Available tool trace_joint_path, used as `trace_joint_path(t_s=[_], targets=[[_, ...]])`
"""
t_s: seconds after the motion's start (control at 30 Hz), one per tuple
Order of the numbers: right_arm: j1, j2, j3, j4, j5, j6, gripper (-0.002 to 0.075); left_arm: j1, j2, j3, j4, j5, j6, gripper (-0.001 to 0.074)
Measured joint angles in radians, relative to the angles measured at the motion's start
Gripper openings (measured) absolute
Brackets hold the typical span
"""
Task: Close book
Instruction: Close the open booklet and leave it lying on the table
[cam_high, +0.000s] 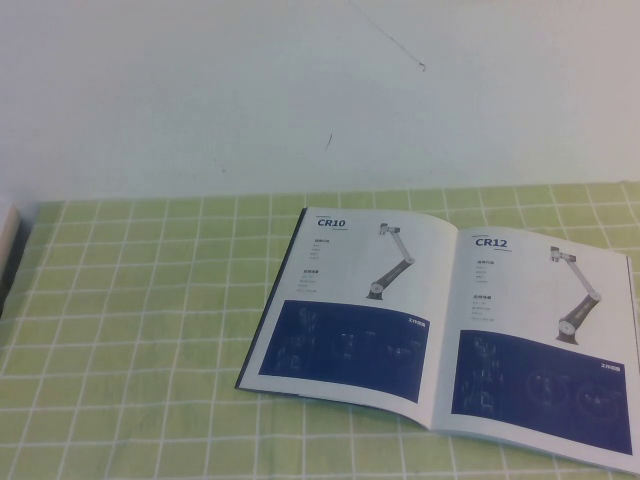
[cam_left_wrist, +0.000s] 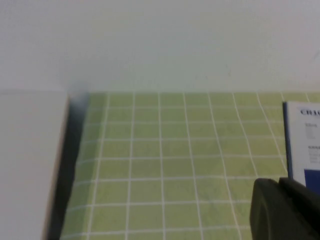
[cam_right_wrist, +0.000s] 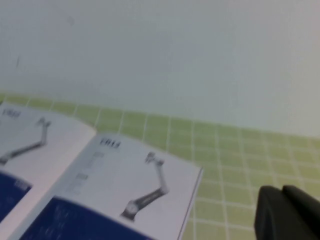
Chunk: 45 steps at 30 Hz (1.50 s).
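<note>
Thin open book (cam_high: 440, 340) lies flat on green checked cloth (cam_high: 130, 330). The matte black left gripper (cam_left_wrist: 285, 210) and right gripper (cam_right_wrist: 287, 212) flank it, and I cannot tell their grip.

We see a light green cloth with a white grid of lines (cam_high: 130, 300) spread flat from nine o'clock round to three. Behind it, at twelve o'clock, rises a plain white wall (cam_high: 200, 90), and a thin grey line (cam_high: 390, 38) slants across it toward one o'clock. At nine o'clock a white flat slab with a dark edge (cam_high: 6, 232) borders the cloth.
</note>
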Motion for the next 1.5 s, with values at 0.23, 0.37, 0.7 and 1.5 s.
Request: trace_joint_path(t_s=[0.23,0.37,0.7,1.5], targets=[[0.002,0.428,-0.104,0.350,0.042,-0.401,-0.0003,-0.011,0.412,-0.153,-0.390,0.054,0.380,-0.0004],[0.064,0.646,-0.108,0.500,-0.029,-0.565,-0.0003,-0.081,0.631,-0.273,-0.462,0.073,0.466,-0.0004],[0.194,1.017,-0.113,0.548,-0.190,-0.586,-0.0003,-0.223,1.158,-0.623,-0.387,0.154,0.450,-0.0004],[0.195,1.270,-0.134,0.573,-0.238,-0.566,-0.0002,-0.267,1.512,-0.876,-0.219,0.174,0.397,-0.0004]])
